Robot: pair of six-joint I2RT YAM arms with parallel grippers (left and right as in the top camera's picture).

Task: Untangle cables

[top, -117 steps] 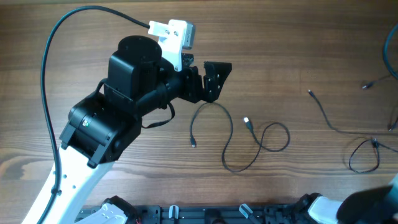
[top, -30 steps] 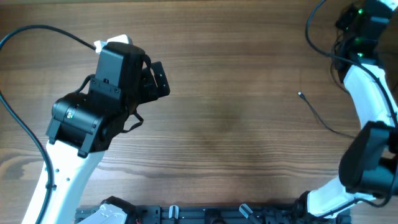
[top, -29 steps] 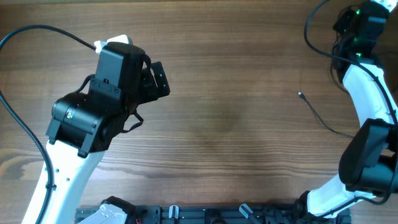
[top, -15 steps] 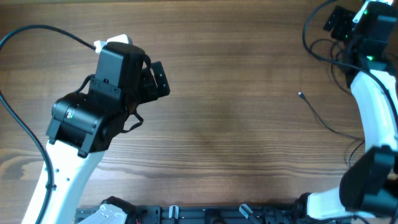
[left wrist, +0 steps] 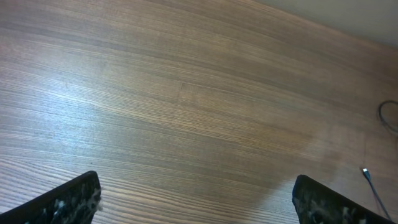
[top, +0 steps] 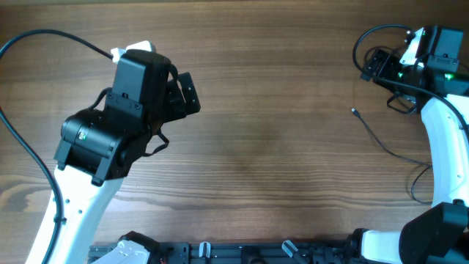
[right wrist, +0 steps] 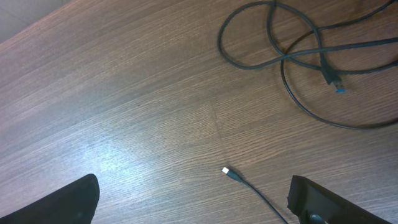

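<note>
Brown wood-grain table (top: 278, 154) is overhung by the left gripper (top: 185, 92), spread open, empty, probably parked out of the way. Thin black cables (top: 381, 144) are loosely looped far right, near the right gripper (top: 375, 64), also spread and empty, likely poised to grab.

I can't make out any text, label, brand or number on the arms (top: 110, 139) or the table (top: 278, 147).

looks like a robotics lab bench: a wood-grain surface (top: 278, 147), with a left arm (top: 95, 147) and right arm (top: 443, 139) mounted on a black rail (top: 242, 253) at the surface's near edge.
</note>
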